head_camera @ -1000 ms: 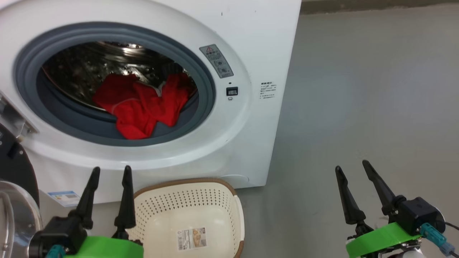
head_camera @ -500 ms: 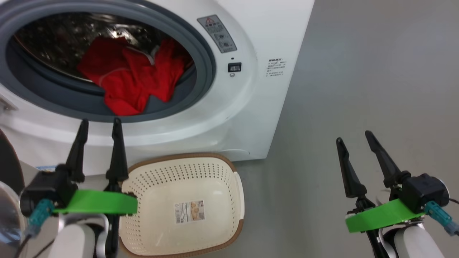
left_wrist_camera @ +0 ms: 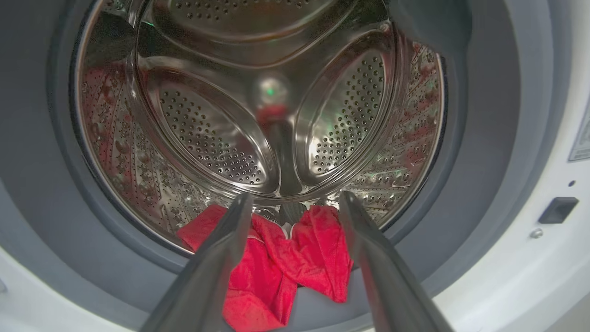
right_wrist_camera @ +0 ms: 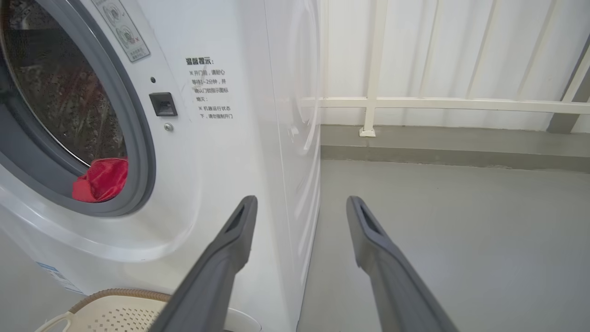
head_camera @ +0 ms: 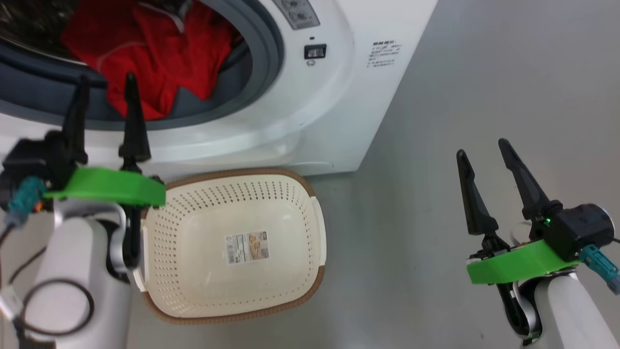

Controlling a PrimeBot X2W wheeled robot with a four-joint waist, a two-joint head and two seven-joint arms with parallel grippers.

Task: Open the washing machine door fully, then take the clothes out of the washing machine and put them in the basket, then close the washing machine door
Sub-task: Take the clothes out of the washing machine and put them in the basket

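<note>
Head view: hovering the left hand [head_camera: 106, 80] spread wide and empty before the one washing machine [head_camera: 339, 97], pointing at the clothes [head_camera: 145, 53], one red heap lying in its mouth; holding the right hand [head_camera: 482, 148] wide and empty over the floor [head_camera: 460, 72], right of the one empty basket [head_camera: 193, 281]. Left wrist view: aiming two parted fingers [left_wrist_camera: 221, 258] at the clothes in the drum [left_wrist_camera: 276, 92]. Right wrist view: pointing two parted fingers past the machine's right corner.
</note>
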